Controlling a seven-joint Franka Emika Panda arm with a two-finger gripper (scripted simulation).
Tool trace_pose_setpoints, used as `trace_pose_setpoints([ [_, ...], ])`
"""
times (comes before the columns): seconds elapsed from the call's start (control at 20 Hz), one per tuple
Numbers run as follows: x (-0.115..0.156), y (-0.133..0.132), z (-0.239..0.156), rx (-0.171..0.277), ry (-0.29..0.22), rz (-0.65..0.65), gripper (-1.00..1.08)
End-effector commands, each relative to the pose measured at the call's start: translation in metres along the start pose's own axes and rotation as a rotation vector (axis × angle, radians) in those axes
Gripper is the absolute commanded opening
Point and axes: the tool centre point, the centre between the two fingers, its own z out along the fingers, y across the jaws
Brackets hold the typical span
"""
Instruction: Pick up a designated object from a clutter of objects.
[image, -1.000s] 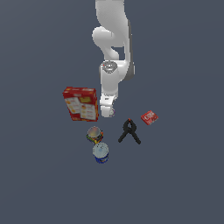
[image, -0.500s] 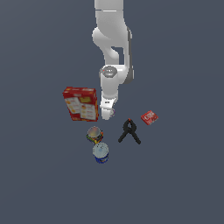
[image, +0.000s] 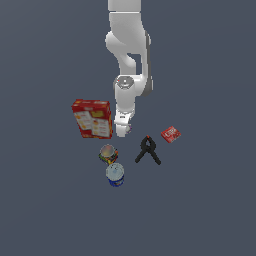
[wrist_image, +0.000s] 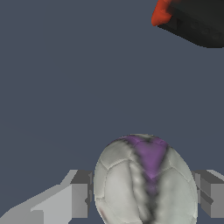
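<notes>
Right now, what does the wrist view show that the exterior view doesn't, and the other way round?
Only the wrist view shows the small whitish-grey ball with dark seams and a purple patch sitting between the grey gripper fingers.

Only the exterior view shows the white arm, the red cracker box, the two small cans and the small red packet.

Both show the gripper low over the grey floor, and the black spring clamp with orange-red tips nearby.
</notes>
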Motion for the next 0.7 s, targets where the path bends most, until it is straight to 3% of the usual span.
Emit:
trace_pose_setpoints([
  [0.0, 0.0, 0.0, 0.0, 0.001, 0.0, -0.001, -1.0],
  [0.65, 0.015, 0.01, -0.026, 0.0, 0.0, 0.0, -1.0],
])
